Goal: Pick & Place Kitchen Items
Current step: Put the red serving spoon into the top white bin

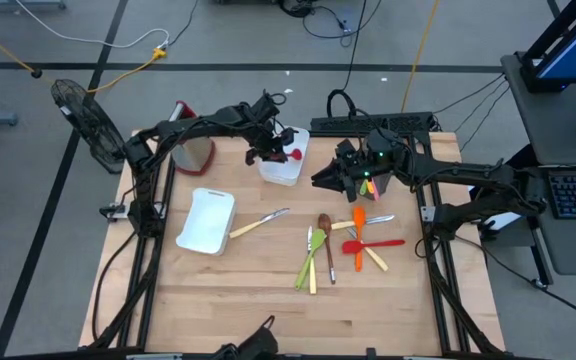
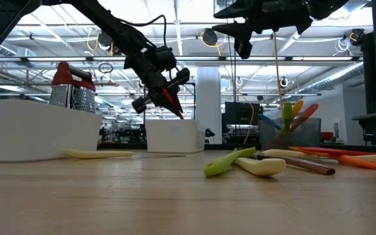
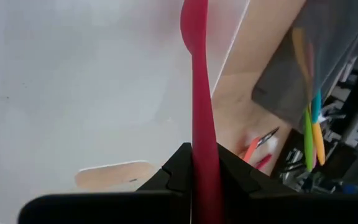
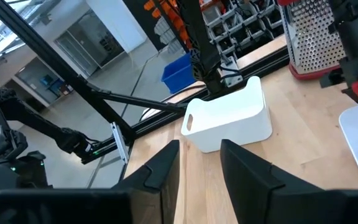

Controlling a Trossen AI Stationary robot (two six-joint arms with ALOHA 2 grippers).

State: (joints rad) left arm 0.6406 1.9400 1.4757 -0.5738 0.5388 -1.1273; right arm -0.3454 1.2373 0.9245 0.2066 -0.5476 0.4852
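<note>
High: left pincer point(image 1: 280, 150) over far white tray point(image 1: 286, 172), clamped on red spatula point(image 1: 294, 155). Right pincer point(image 1: 320, 180) hovering beside tray, part open, empty.
Low: spatula point(image 2: 172, 103) angled down above tray point(image 2: 173, 137).
Left wrist: fingers point(image 3: 173, 177) tight on handle.
Remaining utensils point(image 1: 343, 245) on tabletop point(image 1: 248, 290).

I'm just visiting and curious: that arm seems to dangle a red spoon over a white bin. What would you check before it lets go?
1. Red spoon clamped in the left gripper: ok.
2. Spoon over the far white tray: ok.
3. Spoon tip below the tray's rim: cannot tell.
4. Tray free of other things: cannot tell.
5. Right gripper clear of the tray: ok, it hangs apart, jaws open and empty.
</note>
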